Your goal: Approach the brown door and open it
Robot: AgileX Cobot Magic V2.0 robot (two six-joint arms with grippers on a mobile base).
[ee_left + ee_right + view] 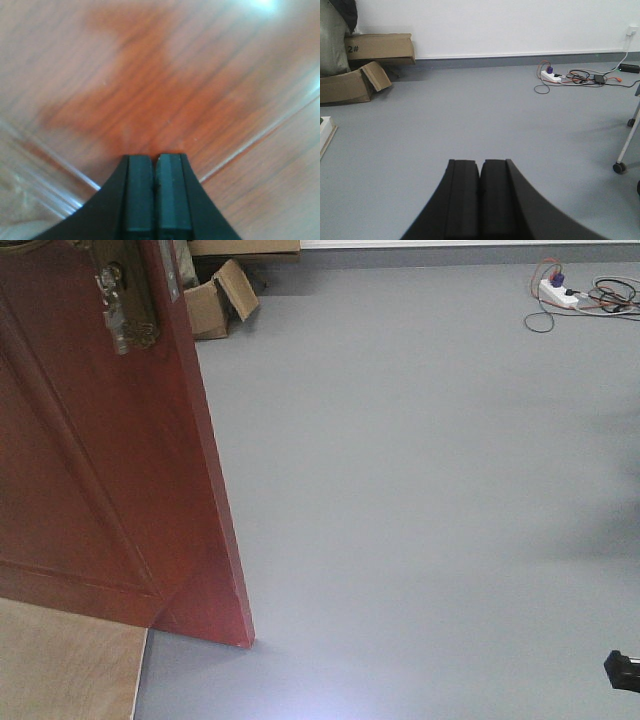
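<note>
The brown door (pixel 100 470) fills the left of the front view, glossy reddish-brown with recessed panels, swung ajar so its free edge ends at a bottom corner on the grey floor. Its dark brass handle plate (pixel 125 300) shows at the top left. In the left wrist view the door's wood (pixel 150 90) fills the frame, very near. My left gripper (pixel 155 159) is shut with nothing between its pads, its tips right at the door's surface. My right gripper (pixel 480 162) is shut and empty, held over open grey floor, away from the door.
Cardboard boxes (pixel 218 300) sit beyond the door by the wall; they show as cardboard boxes (pixel 357 70) in the right wrist view. A power strip with cables (pixel 565 77) lies at the far right. A chair leg with a caster (pixel 620 167) stands right. A pale plywood board (pixel 65 665) lies under the door.
</note>
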